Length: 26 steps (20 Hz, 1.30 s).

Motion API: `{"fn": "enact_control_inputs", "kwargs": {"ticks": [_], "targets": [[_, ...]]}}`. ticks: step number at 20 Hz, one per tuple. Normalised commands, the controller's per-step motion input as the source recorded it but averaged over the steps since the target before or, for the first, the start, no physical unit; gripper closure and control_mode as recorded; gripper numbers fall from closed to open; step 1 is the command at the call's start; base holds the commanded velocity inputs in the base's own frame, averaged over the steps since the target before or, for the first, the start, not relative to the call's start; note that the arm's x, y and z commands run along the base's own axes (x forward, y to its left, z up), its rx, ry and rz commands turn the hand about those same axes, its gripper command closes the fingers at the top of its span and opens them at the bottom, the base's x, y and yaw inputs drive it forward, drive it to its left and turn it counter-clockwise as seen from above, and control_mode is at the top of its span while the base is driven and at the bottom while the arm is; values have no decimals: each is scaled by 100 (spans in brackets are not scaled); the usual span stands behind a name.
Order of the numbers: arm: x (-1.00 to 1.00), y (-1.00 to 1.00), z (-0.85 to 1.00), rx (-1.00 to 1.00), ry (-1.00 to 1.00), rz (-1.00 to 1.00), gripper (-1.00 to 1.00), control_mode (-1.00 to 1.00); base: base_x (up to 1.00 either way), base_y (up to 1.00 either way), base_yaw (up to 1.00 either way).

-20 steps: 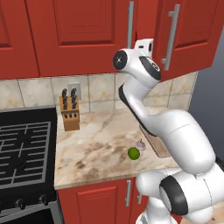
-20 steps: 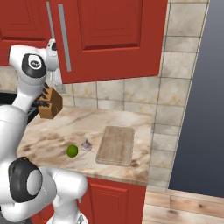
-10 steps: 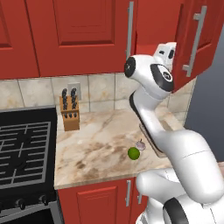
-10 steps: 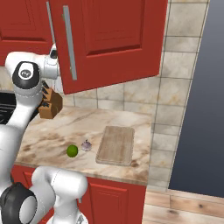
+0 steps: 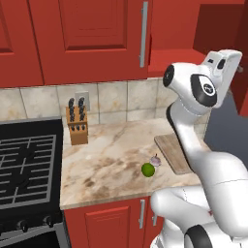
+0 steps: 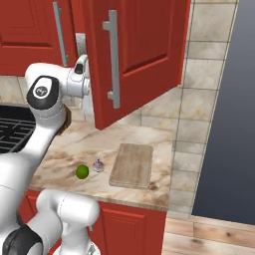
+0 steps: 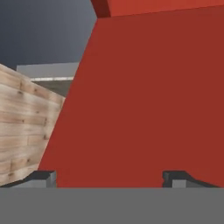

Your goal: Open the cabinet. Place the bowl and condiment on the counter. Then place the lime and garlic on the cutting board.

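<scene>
The right door [image 6: 144, 55] of the red wall cabinet [image 5: 97, 38] stands swung out, its grey bar handle [image 6: 113, 62] facing the room. My gripper [image 7: 109, 178] is open, its two fingertips set wide apart close against the door's plain red inner face [image 7: 144, 100]. The hand [image 5: 224, 62] is raised behind the door edge. On the counter [image 5: 111, 155] the green lime [image 5: 148, 169] lies beside the pale garlic [image 5: 155, 160], just left of the wooden cutting board [image 5: 173, 152]. The bowl and condiment are hidden from view.
A knife block [image 5: 77, 127] stands against the tiled wall at the back left. A black stove [image 5: 24, 169] adjoins the counter on the left. The left cabinet door [image 5: 92, 34] is closed. Right of the counter, the floor [image 6: 209, 234] is open.
The right cabinet door has swung much farther open. My hand has travelled to the right with it, staying against its inner side. The lime and garlic have not moved.
</scene>
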Motion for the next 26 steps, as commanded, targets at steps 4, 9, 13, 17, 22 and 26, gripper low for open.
{"fn": "enact_control_inputs", "kwargs": {"ticks": [4, 9, 13, 17, 22, 26], "targets": [[11, -41, -1, 0, 2, -3, -100, -100, 0, 0, 0], [24, -93, -2, 2, 3, -7, -100, -100, 0, 0, 0], [29, -97, 0, 2, 0, -2, -100, -100, 0, 0, 0], [13, -26, -3, 0, 0, 5, -100, -100, 0, 0, 0], [-64, 32, -6, 10, -16, 16, -100, -100, 0, 0, 0], [-47, 85, 0, 30, -21, 11, -100, -100, 0, 0, 0]]}}
